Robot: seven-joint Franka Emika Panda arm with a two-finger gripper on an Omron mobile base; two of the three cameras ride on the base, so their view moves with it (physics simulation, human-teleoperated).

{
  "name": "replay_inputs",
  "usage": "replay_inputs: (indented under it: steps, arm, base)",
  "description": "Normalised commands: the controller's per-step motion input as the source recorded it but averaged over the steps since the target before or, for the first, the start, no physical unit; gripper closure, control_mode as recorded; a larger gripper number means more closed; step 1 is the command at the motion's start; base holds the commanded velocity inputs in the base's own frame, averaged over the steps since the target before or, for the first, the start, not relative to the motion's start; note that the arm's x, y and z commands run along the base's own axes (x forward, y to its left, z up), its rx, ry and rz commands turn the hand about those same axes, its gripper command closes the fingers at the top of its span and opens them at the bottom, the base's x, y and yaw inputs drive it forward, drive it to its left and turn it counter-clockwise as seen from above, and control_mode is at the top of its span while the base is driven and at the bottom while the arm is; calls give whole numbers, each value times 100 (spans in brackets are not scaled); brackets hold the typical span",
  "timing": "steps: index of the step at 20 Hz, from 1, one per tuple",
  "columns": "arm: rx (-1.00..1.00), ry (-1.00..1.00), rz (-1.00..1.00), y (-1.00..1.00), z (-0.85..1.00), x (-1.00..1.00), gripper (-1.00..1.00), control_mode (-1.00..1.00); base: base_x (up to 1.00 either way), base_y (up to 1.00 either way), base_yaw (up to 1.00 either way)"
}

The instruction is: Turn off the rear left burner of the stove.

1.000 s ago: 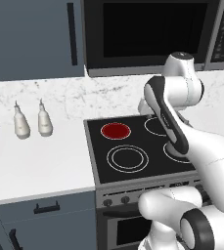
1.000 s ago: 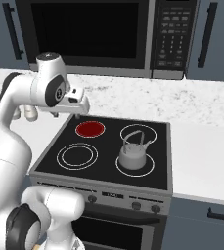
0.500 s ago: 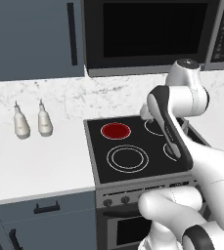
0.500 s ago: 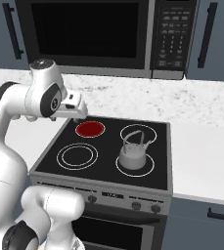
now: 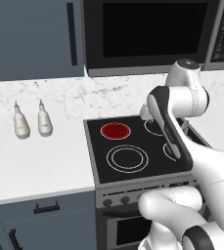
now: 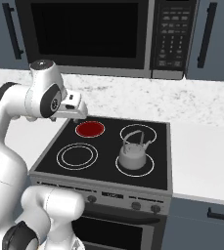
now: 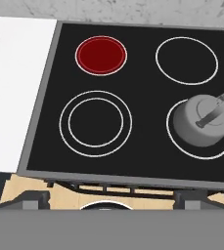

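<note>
The stove [image 5: 97, 142] [image 6: 108, 147] [image 7: 144, 97] is a black glass cooktop with white ring marks. Its rear left burner [image 5: 115, 130] [image 6: 90, 129] [image 7: 100, 54] glows as a solid red disc. Small dark knobs [image 5: 124, 199] [image 6: 135, 205] line the stove's front panel. My gripper [image 6: 76, 116] [image 7: 111, 199] hangs high in front of the stove's front edge and points down. Its jaws stand wide open with nothing between them. In the left base view my own arm hides the hand.
A grey kettle [image 6: 132, 154] [image 7: 204, 122] sits on the front right zone. A black microwave [image 5: 147, 29] [image 6: 84, 34] hangs over the stove. Two small bottles [image 5: 20, 123] stand on the white counter [image 5: 40, 166] to the left. More counter [image 6: 201, 156] lies to the right.
The arm has shifted a little, carrying the hand slightly left and down in the right base view. The gripper stays open and the burner still glows red.
</note>
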Motion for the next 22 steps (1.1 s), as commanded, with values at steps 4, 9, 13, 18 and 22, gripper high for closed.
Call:
replay_inputs:
  steps: [4, 9, 13, 18, 22]
  arm:
    - [0, 0, 0, 0, 0, 0, -100, 100]
    - [0, 0, 0, 0, 0, 0, -100, 100]
    - [0, 0, 0, 0, 0, 0, -100, 100]
    - [0, 0, 0, 0, 0, 0, -100, 100]
    - [0, 0, 0, 0, 0, 0, -100, 100]
  base:
    - [-10, -24, 0]
    - [-11, -27, 0]
    - [-8, -38, 0]
    - [-7, -44, 0]
    - [-7, -38, 0]
